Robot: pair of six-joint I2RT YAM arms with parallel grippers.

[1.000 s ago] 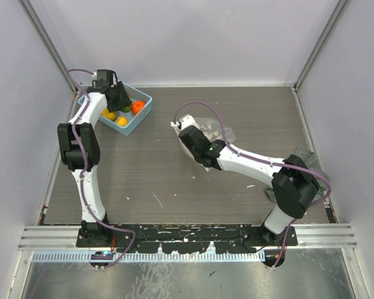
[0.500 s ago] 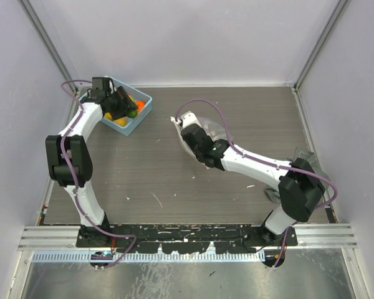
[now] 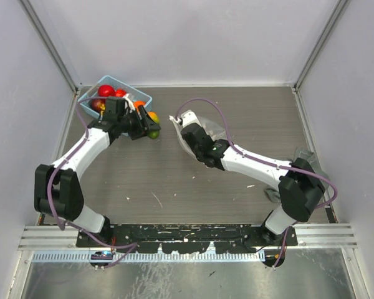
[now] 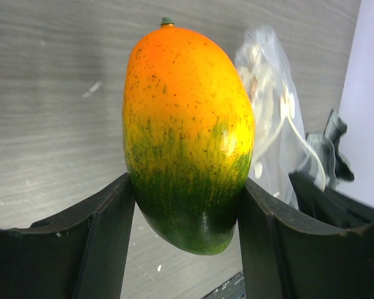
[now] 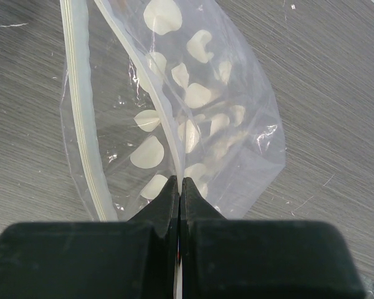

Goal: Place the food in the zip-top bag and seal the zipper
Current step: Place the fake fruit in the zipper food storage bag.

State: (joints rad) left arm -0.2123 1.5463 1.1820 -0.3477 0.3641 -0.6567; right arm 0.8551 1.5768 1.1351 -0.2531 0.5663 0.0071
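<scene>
My left gripper (image 3: 148, 127) is shut on a toy mango (image 3: 153, 125), orange on top and green below, held just right of the basket. In the left wrist view the mango (image 4: 187, 124) sits between both fingers (image 4: 106, 230), with the zip-top bag (image 4: 271, 99) beyond it. My right gripper (image 5: 179, 180) is shut on one mouth edge of the clear, white-flecked bag (image 5: 199, 93). The zipper strip (image 5: 81, 131) of the other edge curves away to the left, so the mouth gapes. In the top view the bag (image 3: 213, 128) lies at centre, right of the mango.
A light-blue basket (image 3: 143, 97) at the back left holds red (image 3: 106, 91) and dark red (image 3: 98, 104) fruits. Crumpled clear plastic (image 3: 304, 154) lies near the right wall. Grey walls close in the table on three sides.
My left arm has lifted out of the basket and swung right toward the bag, carrying the mango. My right gripper has barely moved and still pinches the bag.
</scene>
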